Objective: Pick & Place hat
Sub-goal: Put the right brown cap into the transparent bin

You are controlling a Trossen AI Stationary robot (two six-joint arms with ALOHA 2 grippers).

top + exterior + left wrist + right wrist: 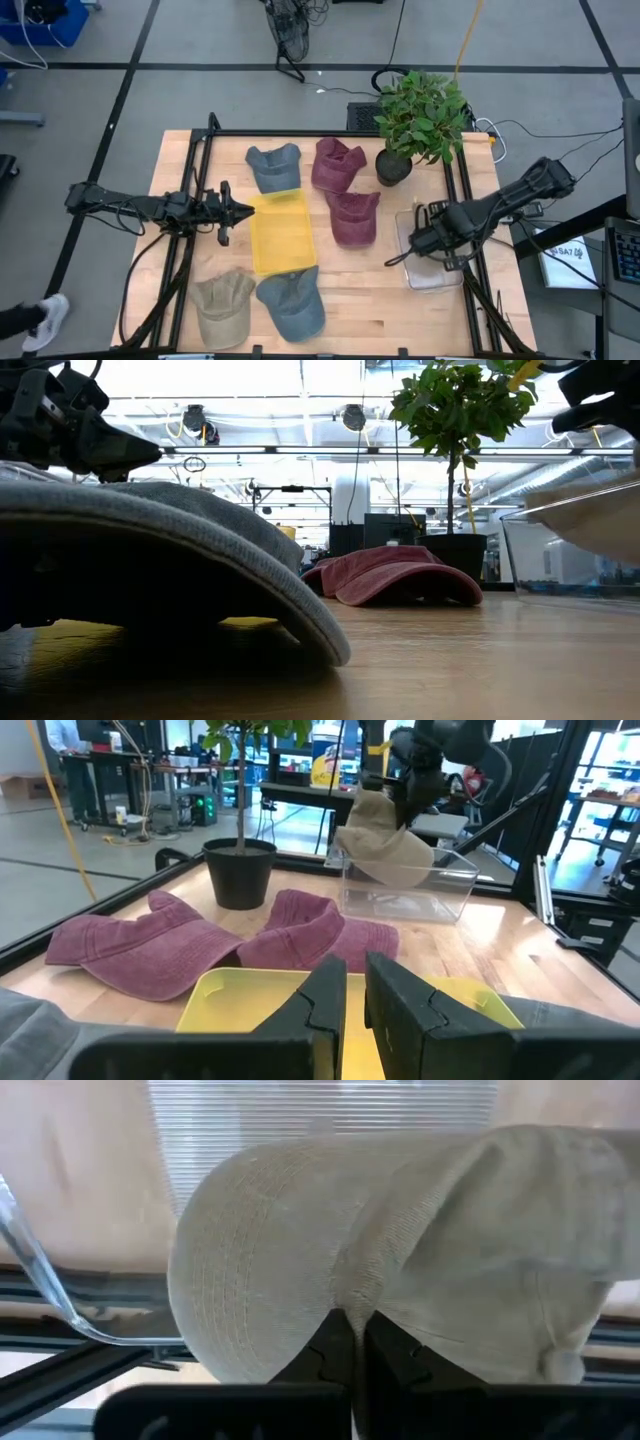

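Note:
My right gripper hangs over the clear plastic bin at the table's right side, shut on a beige hat. The hat's lower part dips inside the bin's walls. My left gripper is slightly open, touches nothing and hovers at the left edge of the yellow tray. Five more hats lie flat on the table: a blue-grey one, two maroon ones, a beige one and a blue one. My right gripper pinches the beige hat between its two fingers, where the stitched brim meets the crown, right at the seam. The fingers come from above. The hat hangs below them, lifted, its lower part within the bin.
A potted plant stands at the far right of the table, behind the bin. A black frame runs around the work area. Bare wood shows at the near side, between the blue hat and the bin.

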